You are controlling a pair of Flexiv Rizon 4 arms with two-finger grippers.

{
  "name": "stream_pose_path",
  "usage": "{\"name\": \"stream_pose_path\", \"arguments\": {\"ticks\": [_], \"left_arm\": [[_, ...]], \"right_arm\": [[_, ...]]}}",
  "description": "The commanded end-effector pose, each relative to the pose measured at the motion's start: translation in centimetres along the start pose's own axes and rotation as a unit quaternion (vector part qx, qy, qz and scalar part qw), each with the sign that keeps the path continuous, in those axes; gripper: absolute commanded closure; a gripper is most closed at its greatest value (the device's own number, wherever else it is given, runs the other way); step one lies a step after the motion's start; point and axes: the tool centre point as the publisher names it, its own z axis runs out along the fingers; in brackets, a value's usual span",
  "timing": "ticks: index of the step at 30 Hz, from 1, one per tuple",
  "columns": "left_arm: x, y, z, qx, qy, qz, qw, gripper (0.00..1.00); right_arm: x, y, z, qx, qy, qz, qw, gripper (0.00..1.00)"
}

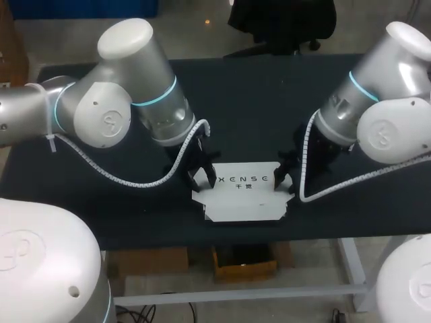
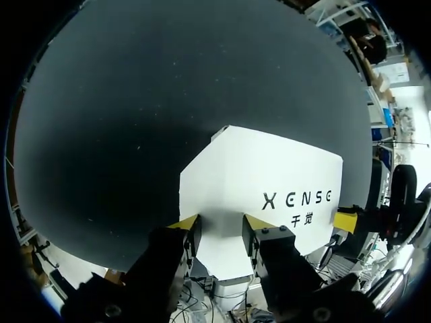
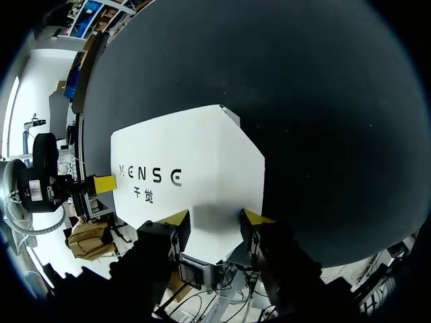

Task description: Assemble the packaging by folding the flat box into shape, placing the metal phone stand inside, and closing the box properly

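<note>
Lying near the six o'clock edge of the matte black surface, the smooth white cardboard box shows angular flaps. The left end effector at its nine o'clock and the right end effector at three o'clock straddle its ends, fingers parted, clamping nothing.

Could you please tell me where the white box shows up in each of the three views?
Head view: box at the table's near middle, between left gripper and right gripper.
Left wrist view: box right ahead of the left gripper.
Right wrist view: box right ahead of the right gripper.
Shared landmark: the dark print on the box.
</note>
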Motion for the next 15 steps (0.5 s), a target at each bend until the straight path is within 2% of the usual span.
{"name": "stream_pose_path", "arguments": {"ticks": [1, 7, 15], "left_arm": [[0.20, -0.04, 0.23, 0.000, -0.001, 0.000, 1.000, 0.61], [0.15, 0.00, 0.29, 0.001, -0.001, -0.001, 1.000, 0.59], [0.06, 0.33, 0.39, 0.006, 0.004, 0.005, 1.000, 0.55]], "right_arm": [[-0.05, 0.06, -0.02, 0.003, 0.002, -0.001, 1.000, 0.52], [-0.12, 0.25, 0.20, 0.003, 0.006, -0.002, 1.000, 0.56], [-0.24, 0.12, 0.37, -0.006, 0.011, -0.008, 1.000, 0.55]]}}
